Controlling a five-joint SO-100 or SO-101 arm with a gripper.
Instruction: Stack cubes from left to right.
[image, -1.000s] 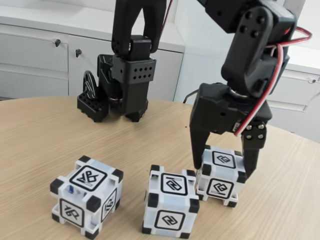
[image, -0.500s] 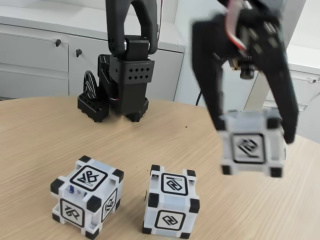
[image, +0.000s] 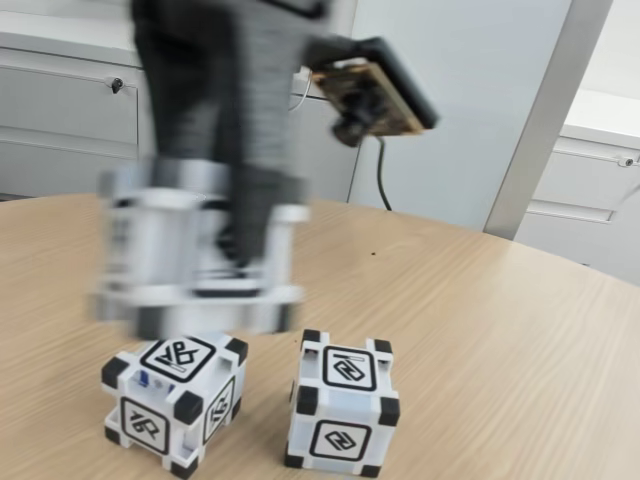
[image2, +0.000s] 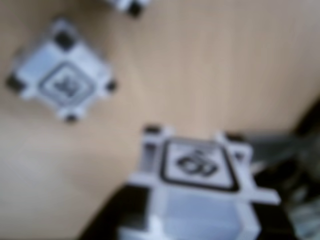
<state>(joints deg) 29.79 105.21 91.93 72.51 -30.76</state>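
A white cube (image: 195, 250) with black corners hangs in the air, motion-blurred, with my gripper (image: 205, 275) shut on it. It hovers just above the left cube (image: 175, 398) on the wooden table (image: 500, 340). A second cube (image: 340, 405) rests to the right of that one. In the wrist view the held cube (image2: 197, 172) sits between my dark fingers (image2: 112, 217), glyph face up. Below it one cube (image2: 62, 82) lies on the table, and the corner of another cube (image2: 125, 5) shows at the top edge.
The wrist camera board (image: 375, 100) sticks out from the blurred arm. White cabinets (image: 60, 110) stand behind the round table, and a grey post (image: 545, 120) rises at the right. The table's right half is bare wood.
The gripper lifted the right cube off the table and swung it leftward, from the right side to above the left cube. The two other cubes have not moved.
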